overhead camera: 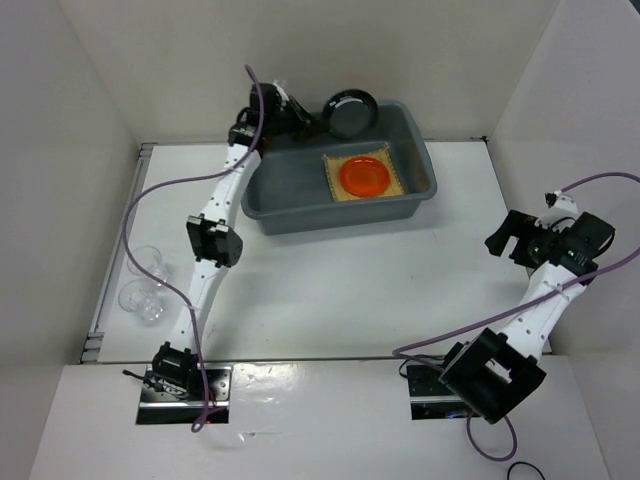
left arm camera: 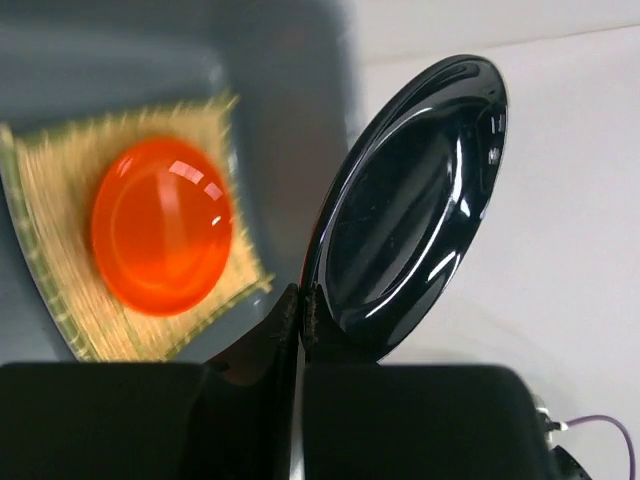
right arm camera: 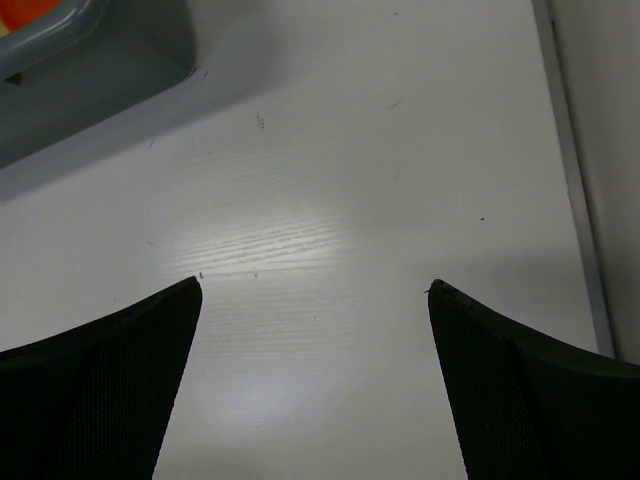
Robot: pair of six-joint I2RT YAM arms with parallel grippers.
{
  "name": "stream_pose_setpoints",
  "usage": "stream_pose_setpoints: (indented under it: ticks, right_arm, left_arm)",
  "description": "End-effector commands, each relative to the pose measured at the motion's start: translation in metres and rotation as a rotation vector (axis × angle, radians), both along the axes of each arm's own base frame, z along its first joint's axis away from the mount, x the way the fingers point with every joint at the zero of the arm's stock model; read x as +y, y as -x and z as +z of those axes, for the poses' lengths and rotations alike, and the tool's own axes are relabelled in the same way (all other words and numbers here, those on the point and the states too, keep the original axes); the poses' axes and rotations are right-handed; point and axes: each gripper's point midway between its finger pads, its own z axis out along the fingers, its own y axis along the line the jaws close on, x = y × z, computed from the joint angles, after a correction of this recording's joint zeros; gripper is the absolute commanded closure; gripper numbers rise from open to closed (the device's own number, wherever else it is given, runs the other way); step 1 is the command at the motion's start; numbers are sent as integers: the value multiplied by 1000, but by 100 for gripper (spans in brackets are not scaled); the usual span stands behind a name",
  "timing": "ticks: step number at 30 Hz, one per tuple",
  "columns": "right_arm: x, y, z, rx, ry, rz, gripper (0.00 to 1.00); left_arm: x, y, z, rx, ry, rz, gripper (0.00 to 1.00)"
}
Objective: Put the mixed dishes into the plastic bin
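Observation:
The grey plastic bin (overhead camera: 262, 205) stands at the back middle. Inside it the tan woven mat (overhead camera: 395, 183) lies flat with the orange plate (overhead camera: 365, 176) on top; both show in the left wrist view, mat (left arm camera: 50, 190) and plate (left arm camera: 160, 240). My left gripper (overhead camera: 318, 122) is shut on the rim of the black plate (overhead camera: 350, 113), holding it by its edge above the bin's far rim; the left wrist view shows the plate (left arm camera: 405, 215) pinched at the gripper (left arm camera: 301, 305). Two clear glass cups (overhead camera: 145, 263) (overhead camera: 142, 301) stand at the left. My right gripper (right arm camera: 315, 290) is open and empty over bare table at the right (overhead camera: 505, 240).
White walls enclose the table on the left, back and right. A metal strip (overhead camera: 110, 275) runs along the left edge by the cups. The bin's corner (right arm camera: 90, 50) shows at the top left of the right wrist view. Purple cables trail along both arms.

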Motion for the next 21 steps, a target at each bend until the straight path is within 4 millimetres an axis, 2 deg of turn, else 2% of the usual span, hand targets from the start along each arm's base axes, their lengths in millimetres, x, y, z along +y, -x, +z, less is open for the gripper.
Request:
stream_pose_setpoints:
  ticks: [1, 2, 3, 5, 6, 8, 9, 11, 12, 13, 15, 16, 18, 21]
  right_arm:
    - [0, -7, -8, -3, -25, 58, 2]
    - [0, -10, -8, -3, -34, 64, 2]
    - [0, -10, -17, 21, -60, 79, 2]
    - [-1, -13, -21, 30, -75, 94, 2]
    - [-1, -15, -28, 42, -104, 101, 2]
    - [0, -17, -32, 45, -112, 121, 2]
    - [3, -19, -33, 38, -138, 137, 2]
    - [3, -21, -34, 32, -142, 143, 2]
    - [3, -22, -36, 33, -155, 148, 2]
    - [5, -23, -37, 27, -161, 155, 2]
    - [5, -23, -40, 33, -168, 154, 2]
    - [5, -23, -40, 33, -168, 154, 2]
    - [5, -23, -40, 33, -168, 154, 2]
    - [4, -23, -42, 38, -175, 154, 2]
  left_arm:
    - [-27, -2, -35, 65, 55, -39, 100]
    - [-36, -1, -40, 69, 63, -48, 100]
    - [-52, 2, -51, 75, 64, -59, 100]
    - [-66, 2, -62, 100, 82, -48, 100]
    - [-80, 5, -77, 125, 82, -51, 100]
    - [-94, 8, -103, 184, 84, -40, 100]
    - [-93, 7, -113, 212, 78, -26, 100]
    - [-104, 13, -129, 238, 60, -29, 100]
    - [-103, 11, -139, 256, 58, -15, 100]
    - [-103, 11, -139, 256, 58, -15, 100]
    - [-103, 9, -157, 278, 45, -4, 100]
    - [-103, 9, -157, 285, 51, -1, 100]
    - [-103, 9, -176, 310, 40, 1, 100]
    - [-86, 1, -181, 329, 29, 40, 100]
